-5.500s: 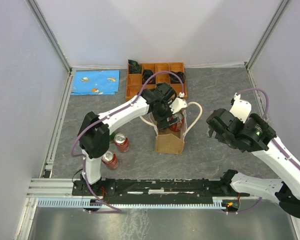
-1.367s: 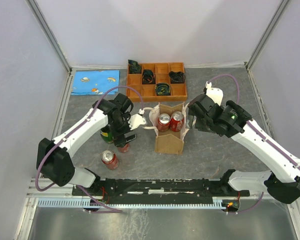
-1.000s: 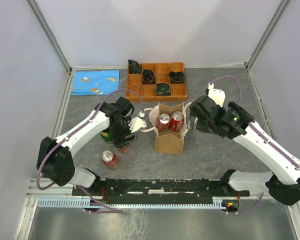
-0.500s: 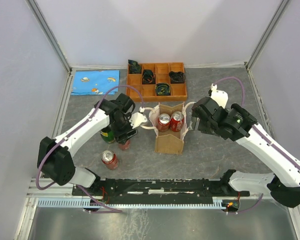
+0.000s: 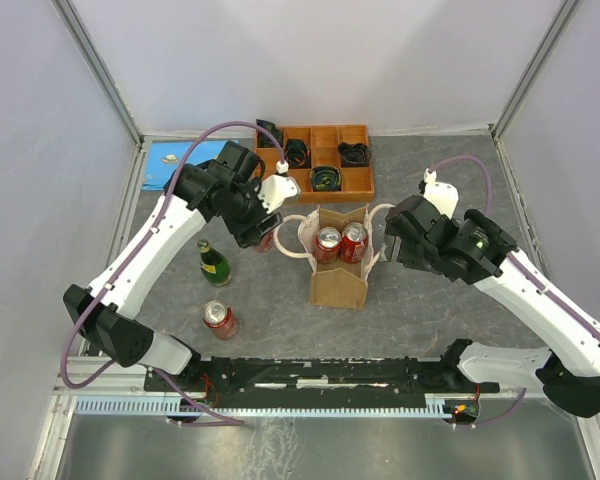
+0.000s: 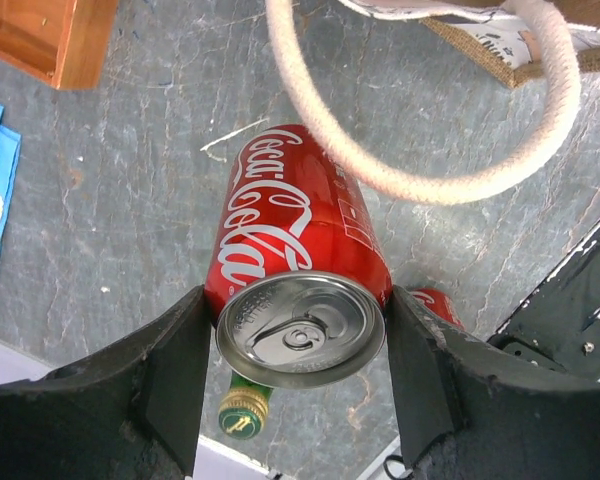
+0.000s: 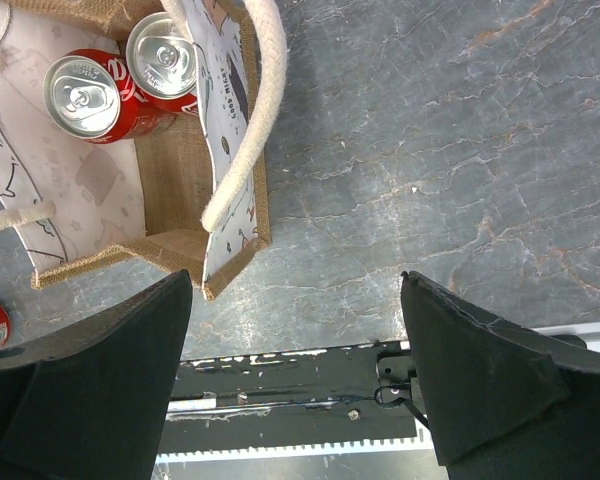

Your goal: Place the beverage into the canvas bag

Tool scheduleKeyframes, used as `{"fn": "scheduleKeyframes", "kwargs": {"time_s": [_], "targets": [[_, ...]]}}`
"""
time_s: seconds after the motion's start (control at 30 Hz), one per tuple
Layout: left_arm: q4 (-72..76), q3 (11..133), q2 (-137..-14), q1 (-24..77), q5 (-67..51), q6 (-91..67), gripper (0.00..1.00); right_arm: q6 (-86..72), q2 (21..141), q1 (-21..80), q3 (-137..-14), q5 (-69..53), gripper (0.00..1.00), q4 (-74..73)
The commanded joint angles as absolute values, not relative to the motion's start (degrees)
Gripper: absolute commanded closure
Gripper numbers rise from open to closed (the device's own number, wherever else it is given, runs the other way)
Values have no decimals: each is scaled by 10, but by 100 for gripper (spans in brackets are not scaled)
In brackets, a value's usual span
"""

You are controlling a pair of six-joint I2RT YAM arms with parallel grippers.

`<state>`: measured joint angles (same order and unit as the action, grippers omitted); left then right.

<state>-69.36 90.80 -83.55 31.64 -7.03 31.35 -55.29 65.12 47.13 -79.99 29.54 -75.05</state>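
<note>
The left gripper (image 6: 298, 300) clamps a red cola can (image 6: 295, 250) between its two fingers, one pad on each side just below the silver lid, with the can held clear of the grey worktop (image 5: 430, 310). Just ahead of this gripper a cream rope handle (image 6: 430, 190) loops across the far end of the can, and beyond that loop lies the near edge of the canvas bag (image 5: 338, 285), so the handle stands between the can and the bag's mouth. The bag stands upright and open, between the two grippers, with two cans (image 5: 327, 240) already upright side by side at its back end and bare lining in front of them. Under the left gripper the gold cap of a green bottle (image 5: 214, 264) shows, and a further red can (image 5: 219, 319) stands on the worktop nearer the arm bases. An orange tray (image 5: 364, 183) sits behind the bag, and a blue cloth (image 5: 160, 165) lies behind the left arm. The right gripper (image 7: 295, 280) hangs wide apart and empty beside the bag's right side, whose other handle (image 7: 250, 130) droops over the bag's edge below it.
</note>
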Motion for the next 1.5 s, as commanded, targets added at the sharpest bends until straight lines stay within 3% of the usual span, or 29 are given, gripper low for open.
{"fn": "scheduleKeyframes", "kwargs": {"time_s": [0.0,0.17,0.4,0.83,1.47], "targets": [[-689,985,-834,316,-20,290,97,-559,643,471,-800,306,7,-749],[-662,1103,-857,315,21,277,97,-560,637,471,-789,306,7,-745],[-723,1368,-966,345,-81,220,97,-562,643,471,-791,304,7,-742],[-604,1135,-931,505,-117,150,97,-586,602,471,-781,329,7,-779],[-507,1000,-963,533,-73,155,97,-596,581,471,-760,331,7,-790]]}}
